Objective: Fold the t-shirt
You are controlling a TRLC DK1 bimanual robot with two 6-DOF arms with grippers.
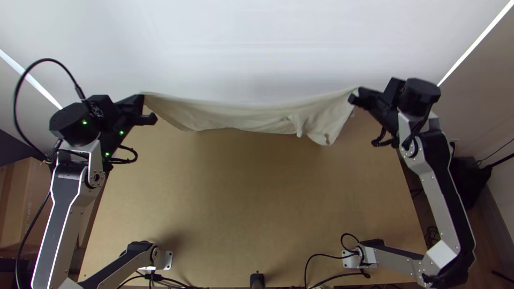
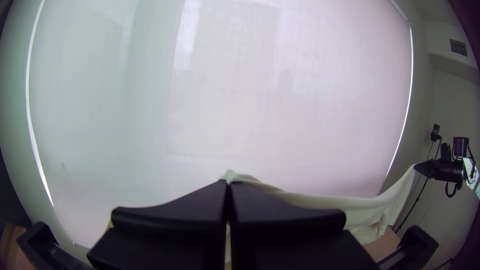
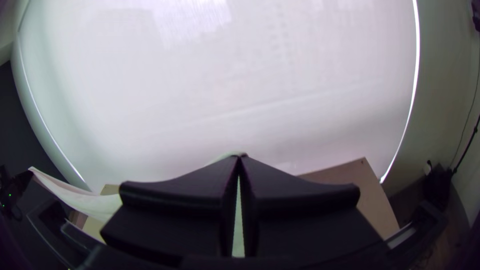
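Observation:
The off-white t-shirt (image 1: 241, 118) hangs stretched between both grippers over the table's far part, sagging in the middle and bunched toward its right end. My left gripper (image 1: 143, 98), at the upper left of the top view, is shut on one corner; in the left wrist view, the cloth (image 2: 360, 207) runs off from the left gripper (image 2: 227, 184). At the upper right my right gripper (image 1: 355, 94) is shut on the other corner. The cloth (image 3: 90, 202) also shows beside the right gripper (image 3: 239, 156) in the right wrist view.
The bare wooden table (image 1: 241, 198) lies below and nearer than the cloth. Cables (image 1: 321, 267) and a small black object (image 1: 257, 280) are at its near edge. A pale window blind (image 1: 241, 43) stands behind. A cardboard box (image 1: 24, 203) is at the left.

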